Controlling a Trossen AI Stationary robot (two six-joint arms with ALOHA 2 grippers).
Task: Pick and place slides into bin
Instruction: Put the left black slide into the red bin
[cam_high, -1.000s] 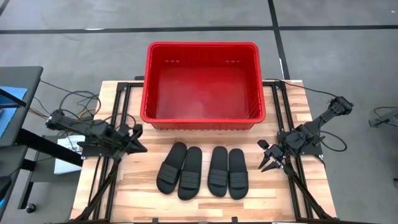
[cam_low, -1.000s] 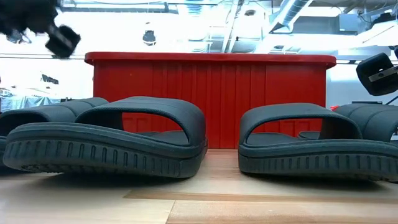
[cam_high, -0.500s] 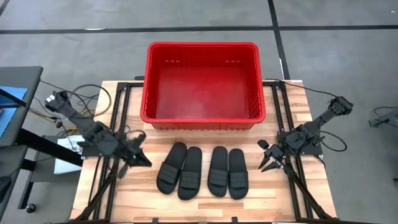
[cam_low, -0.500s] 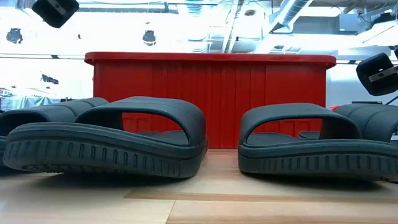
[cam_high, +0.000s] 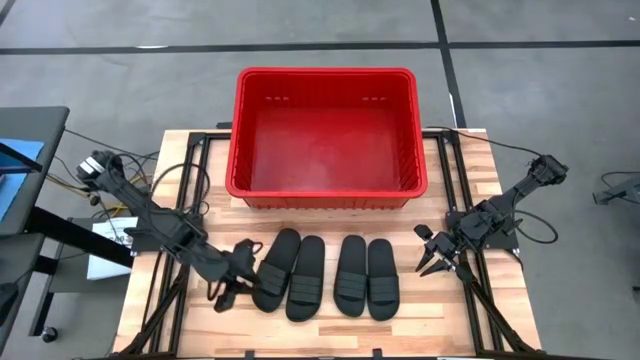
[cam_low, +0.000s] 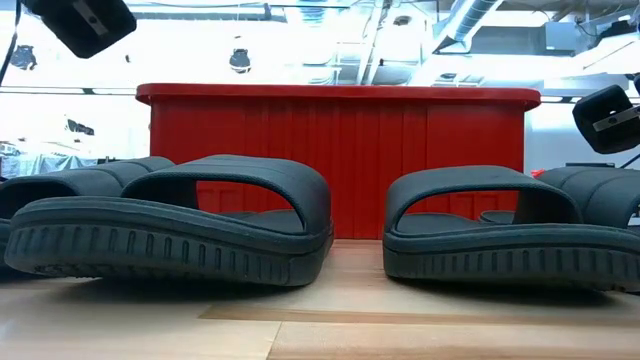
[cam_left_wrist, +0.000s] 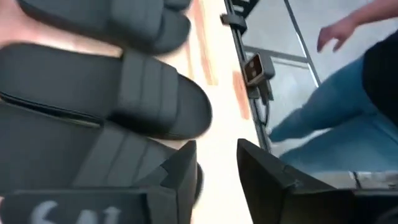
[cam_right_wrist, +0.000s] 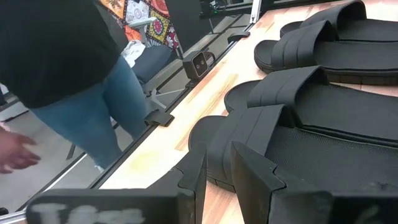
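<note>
Even, soft light falls from above; the tabletop (cam_high: 470, 190) shows only faint shadows. At table height, the room behind the bin (cam_low: 340, 160) is blown out to white glare. The left claw (cam_left_wrist: 217, 177) and the slides (cam_left_wrist: 106, 106) beside it are smeared with blur.

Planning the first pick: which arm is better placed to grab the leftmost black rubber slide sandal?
The left. Its gripper sits right beside the leftmost black rubber slide sandal, fingers open. The right gripper waits past the far end of the row, three sandals away. The red plastic bin holds no sandals.
</note>
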